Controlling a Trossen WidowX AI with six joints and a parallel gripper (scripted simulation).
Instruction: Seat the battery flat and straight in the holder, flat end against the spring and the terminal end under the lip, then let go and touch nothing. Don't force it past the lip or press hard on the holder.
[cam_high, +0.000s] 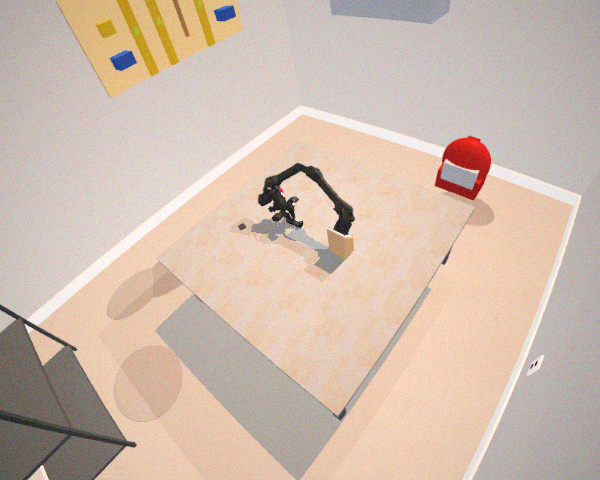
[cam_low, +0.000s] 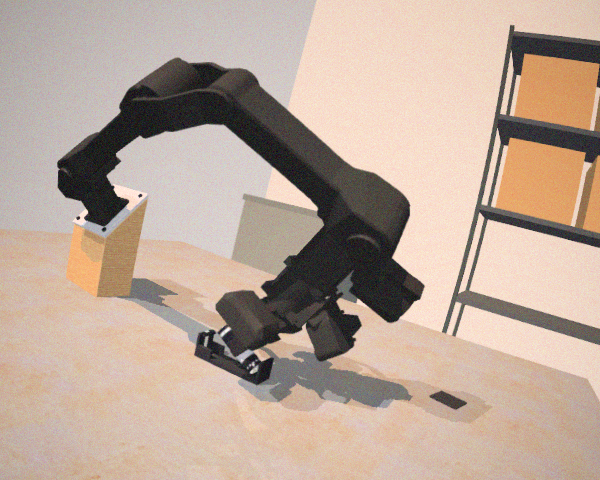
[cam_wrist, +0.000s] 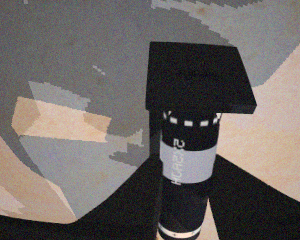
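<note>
My gripper (cam_wrist: 184, 163) (cam_low: 242, 346) is shut on the battery (cam_wrist: 189, 162) (cam_low: 244, 356), a black cylinder with a grey label band and a row of white dashes. The black holder (cam_low: 224, 362) (cam_wrist: 200, 72) (cam_high: 299, 224) stands on the table. In the exterior view the battery is tilted: its left end stands raised, its right end is low inside the holder's right end. In the wrist view the dashed end reaches under the holder's end piece, which hides the spring and any contact. The near finger covers the battery's middle in the exterior view.
A small dark flat square (cam_high: 242, 226) (cam_low: 448, 399) lies on the table (cam_high: 320, 320) (cam_low: 150, 400) beyond the gripper. The arm's wooden base block (cam_high: 340, 243) (cam_low: 107, 260) stands at the other side. A red backpack (cam_high: 465, 165) and a shelf rack (cam_low: 535, 220) are farther off.
</note>
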